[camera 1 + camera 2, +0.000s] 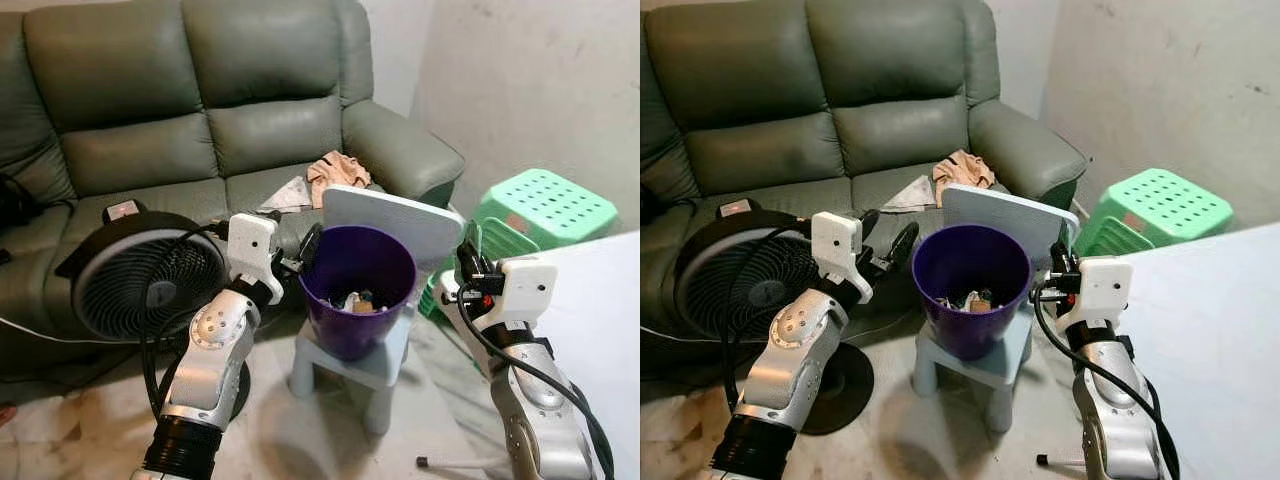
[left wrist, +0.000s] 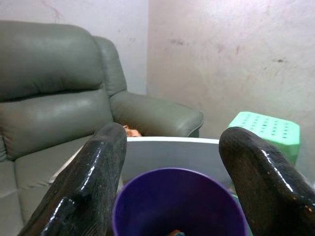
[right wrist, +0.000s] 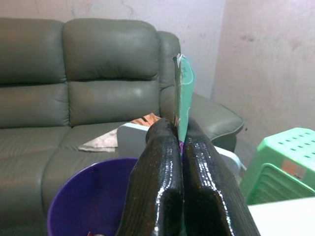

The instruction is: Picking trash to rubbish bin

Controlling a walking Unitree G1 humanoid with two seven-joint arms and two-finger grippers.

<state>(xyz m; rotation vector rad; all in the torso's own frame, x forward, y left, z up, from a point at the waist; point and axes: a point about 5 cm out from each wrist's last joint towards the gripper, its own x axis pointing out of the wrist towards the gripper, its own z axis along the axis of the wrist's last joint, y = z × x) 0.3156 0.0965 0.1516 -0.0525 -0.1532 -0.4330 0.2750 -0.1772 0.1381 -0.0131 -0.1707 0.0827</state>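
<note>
Indoors, purple bin (image 1: 357, 290) on grey stool (image 1: 372, 365)

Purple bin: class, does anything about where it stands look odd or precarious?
Yes. The purple bin stands on a small grey child's chair, not the floor, so it could tip. The left gripper is open beside it; the right gripper pinches a green wrapper.

Purple bin (image 1: 356, 290) stood upright on a small pale stool (image 1: 372, 372) in front of the sofa, open top, a few scraps of trash (image 1: 360, 300) already at the bottom. A thin green wrapper (image 3: 183, 96) was pinched edge-on between the right end effector (image 3: 180, 135) fingers, standing upright, just beside the bin's rim.
</note>
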